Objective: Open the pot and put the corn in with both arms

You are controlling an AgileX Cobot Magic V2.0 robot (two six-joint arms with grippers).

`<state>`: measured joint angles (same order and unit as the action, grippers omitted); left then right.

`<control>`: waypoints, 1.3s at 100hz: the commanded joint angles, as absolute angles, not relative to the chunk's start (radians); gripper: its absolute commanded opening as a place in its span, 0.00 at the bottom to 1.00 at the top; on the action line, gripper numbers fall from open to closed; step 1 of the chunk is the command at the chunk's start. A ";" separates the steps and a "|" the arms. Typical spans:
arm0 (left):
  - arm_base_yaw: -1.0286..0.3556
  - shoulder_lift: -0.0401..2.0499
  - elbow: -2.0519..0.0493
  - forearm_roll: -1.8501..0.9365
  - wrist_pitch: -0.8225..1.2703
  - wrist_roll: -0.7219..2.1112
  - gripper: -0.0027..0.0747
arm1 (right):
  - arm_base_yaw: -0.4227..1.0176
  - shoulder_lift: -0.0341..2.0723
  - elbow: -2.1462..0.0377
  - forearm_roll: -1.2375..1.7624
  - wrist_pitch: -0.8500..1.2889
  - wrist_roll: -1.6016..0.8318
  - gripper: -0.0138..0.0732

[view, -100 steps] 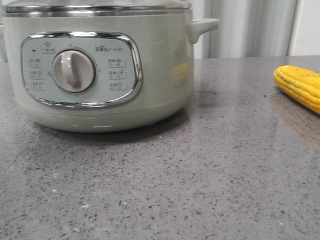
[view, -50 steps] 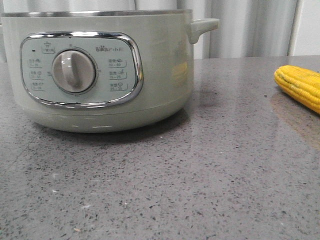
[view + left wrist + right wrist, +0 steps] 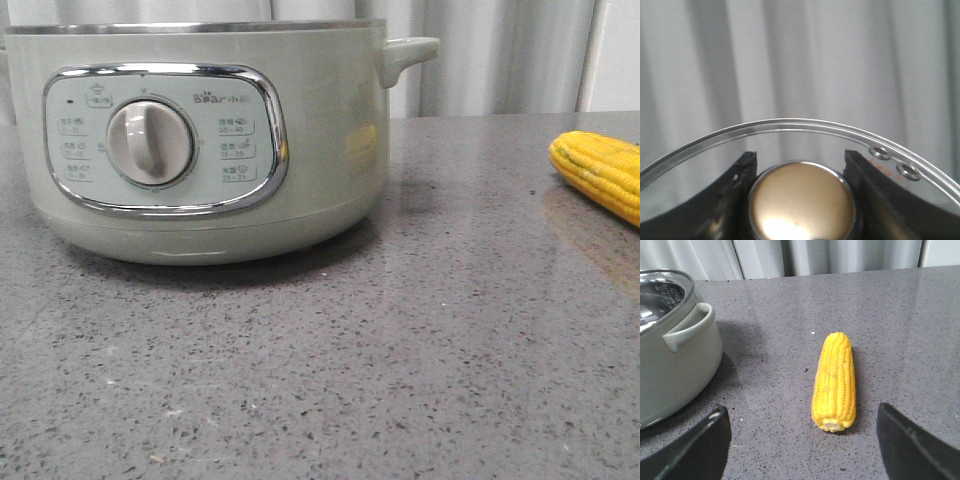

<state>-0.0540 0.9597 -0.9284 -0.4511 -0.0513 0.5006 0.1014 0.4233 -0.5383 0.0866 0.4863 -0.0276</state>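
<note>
The pale green pot (image 3: 330,150) stands at the left of the grey table, its steel rim bare and no lid on it. It also shows in the right wrist view (image 3: 675,375), open with a steel inside. The yellow corn (image 3: 600,170) lies on the table at the right edge. My left gripper (image 3: 800,160) is shut on the gold knob (image 3: 802,200) of the glass lid (image 3: 790,122) and holds it up in front of the curtain. My right gripper (image 3: 801,412) is open and empty, just short of the corn (image 3: 835,380), which lies lengthwise between its fingers' lines.
A grey speckled table (image 3: 350,350) carries the pot and corn. Pale curtains (image 3: 500,55) hang behind it. The pot's side handle (image 3: 687,327) sticks out toward the corn. Neither arm shows in the front view.
The lid, on the pot's rim a second ago, has been lifted up out of the front view. The pot has not moved on the table. The corn has not moved.
</note>
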 commanded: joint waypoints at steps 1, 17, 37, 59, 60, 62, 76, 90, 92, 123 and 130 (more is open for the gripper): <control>0.041 0.935 -0.905 -0.482 -0.160 0.502 0.26 | 0.096 0.437 -0.576 0.081 0.401 -0.036 0.73; 0.147 0.940 -0.778 -0.577 -0.167 0.502 0.26 | 0.098 0.437 -0.576 0.081 0.401 -0.036 0.73; 0.154 0.969 -0.615 -0.576 -0.216 0.496 0.26 | 0.098 0.437 -0.576 0.081 0.401 -0.036 0.73; 0.098 1.014 -0.506 -0.576 -0.330 0.494 0.27 | 0.098 0.437 -0.574 0.081 0.401 -0.036 0.73; 0.096 1.018 -0.506 -0.576 -0.333 0.494 0.27 | 0.098 0.437 -0.574 0.081 0.401 -0.036 0.73; 0.089 1.025 -0.501 -0.576 -0.341 0.494 0.27 | 0.098 0.437 -0.574 0.081 0.401 -0.036 0.73; 0.046 1.080 -0.489 -0.572 -0.392 0.494 0.27 | 0.098 0.437 -0.574 0.081 0.401 -0.036 0.73; 0.024 1.143 -0.489 -0.572 -0.433 0.494 0.27 | 0.098 0.437 -0.574 0.081 0.403 -0.036 0.73; 0.024 1.150 -0.489 -0.572 -0.433 0.494 0.27 | 0.098 0.437 -0.574 0.081 0.403 -0.036 0.73; 0.024 1.268 -0.489 -0.572 -0.432 0.494 0.27 | 0.098 0.437 -0.574 0.081 0.418 -0.036 0.73; 0.024 1.290 -0.489 -0.574 -0.427 0.494 0.27 | 0.098 0.437 -0.574 0.081 0.418 -0.036 0.73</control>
